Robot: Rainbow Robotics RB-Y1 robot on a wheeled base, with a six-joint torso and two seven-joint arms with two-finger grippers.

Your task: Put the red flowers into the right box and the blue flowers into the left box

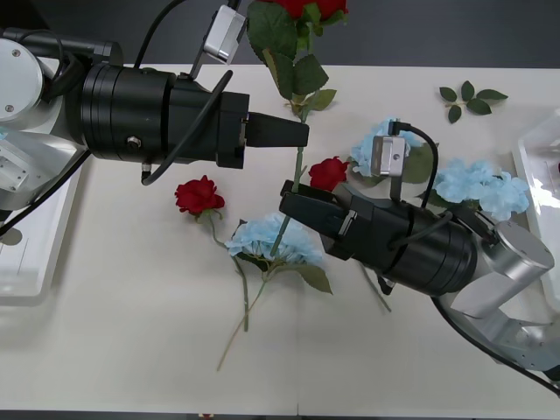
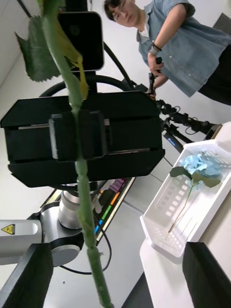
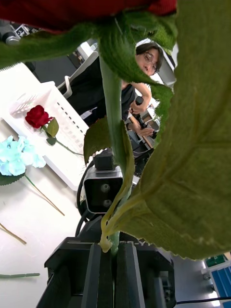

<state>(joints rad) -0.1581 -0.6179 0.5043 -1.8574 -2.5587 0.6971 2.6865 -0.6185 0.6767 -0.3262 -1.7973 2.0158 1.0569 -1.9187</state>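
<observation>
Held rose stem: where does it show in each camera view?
Front: stem upright, upper centre, from left gripper down to open right gripper.
Right wrist: stem crossing the left gripper's face.
Left wrist: stem mid-picture, beneath the red head.
Shared landmark: left gripper, shut on the stem.

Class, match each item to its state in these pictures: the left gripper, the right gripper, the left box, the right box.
Items:
1. left gripper
2. right gripper
3. left box
4. right box

States:
A. shut on a rose stem
B. contains a red rose
C. open, fingers either side of that stem
D. contains a blue flower

Pairs: 1-A, 2-C, 3-D, 4-B
</observation>
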